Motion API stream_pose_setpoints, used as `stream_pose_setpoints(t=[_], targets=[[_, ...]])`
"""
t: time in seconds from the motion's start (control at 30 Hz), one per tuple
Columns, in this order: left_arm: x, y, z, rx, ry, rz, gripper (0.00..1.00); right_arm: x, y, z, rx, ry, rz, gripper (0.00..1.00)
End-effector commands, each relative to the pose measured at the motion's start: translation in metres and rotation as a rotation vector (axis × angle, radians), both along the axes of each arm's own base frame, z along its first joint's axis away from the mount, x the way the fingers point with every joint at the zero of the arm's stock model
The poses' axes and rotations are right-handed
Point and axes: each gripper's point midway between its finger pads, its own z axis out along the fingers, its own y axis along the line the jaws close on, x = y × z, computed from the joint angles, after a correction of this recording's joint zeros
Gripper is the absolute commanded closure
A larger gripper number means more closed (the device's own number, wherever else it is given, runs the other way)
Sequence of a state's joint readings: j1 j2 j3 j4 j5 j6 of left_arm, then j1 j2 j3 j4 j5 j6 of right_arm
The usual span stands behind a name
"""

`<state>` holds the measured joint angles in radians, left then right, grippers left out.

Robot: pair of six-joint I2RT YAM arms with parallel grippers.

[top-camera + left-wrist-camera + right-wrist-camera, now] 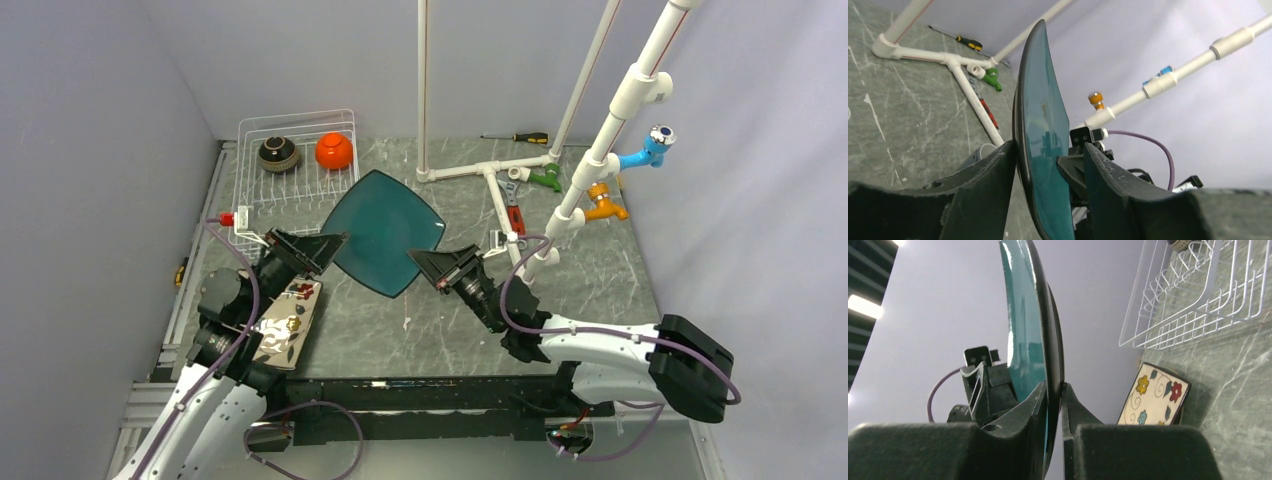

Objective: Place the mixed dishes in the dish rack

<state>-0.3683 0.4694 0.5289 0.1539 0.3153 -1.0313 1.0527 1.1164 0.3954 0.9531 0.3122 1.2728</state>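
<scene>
The dark teal rounded-square plate (385, 228) hangs in the air between both arms, tilted on edge. My right gripper (415, 258) is shut on its near right edge; in the right wrist view both fingers (1053, 386) pinch the rim (1030, 325). My left gripper (335, 240) straddles the plate's left edge, open: one finger touches the back and the other stands off the face (1049, 146). The dark brown bowl (278, 153) and orange bowl (334, 150) sit in the white wire dish rack (297, 118). The floral plate (288, 322) leans by my left arm. The pale green plate is out of view.
A white pipe frame (490, 170) with green (547, 178), orange (604, 205) and blue (650, 150) taps stands at the back right. A screwdriver (520, 137) and a red-handled tool (514, 215) lie near it. Walls close in on left and right.
</scene>
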Motion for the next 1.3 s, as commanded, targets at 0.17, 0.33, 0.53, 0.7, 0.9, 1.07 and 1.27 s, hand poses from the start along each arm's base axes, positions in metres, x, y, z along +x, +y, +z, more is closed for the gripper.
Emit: stream_pose_setpoints(t=[0.17,0.33,0.53,0.7,0.9,1.07,1.27], targets=[[-0.009,-0.012,0.026,-0.025,-0.046,-0.041,0.54,-0.009,0.014,0.078,0.199,-0.069,0.000,1.00],[-0.001,-0.012,0.023,0.004,-0.015,-0.021,0.55,-0.009,0.019,0.081,0.175,-0.079,-0.002,1.00],[0.004,-0.016,0.019,0.013,0.019,-0.029,0.66,-0.011,0.024,0.074,0.157,-0.073,0.011,1.00],[0.007,-0.018,0.014,0.019,0.048,-0.034,0.63,-0.014,0.022,0.074,0.127,-0.091,0.003,1.00],[0.008,-0.028,0.007,0.075,0.096,-0.082,0.63,-0.015,0.016,0.078,0.113,-0.124,-0.014,1.00],[0.009,-0.031,0.001,0.073,0.100,-0.098,0.65,-0.019,0.018,0.073,0.118,-0.123,0.008,1.00],[0.011,-0.034,0.001,0.101,0.101,-0.114,0.58,-0.021,0.018,0.078,0.100,-0.157,0.009,1.00]])
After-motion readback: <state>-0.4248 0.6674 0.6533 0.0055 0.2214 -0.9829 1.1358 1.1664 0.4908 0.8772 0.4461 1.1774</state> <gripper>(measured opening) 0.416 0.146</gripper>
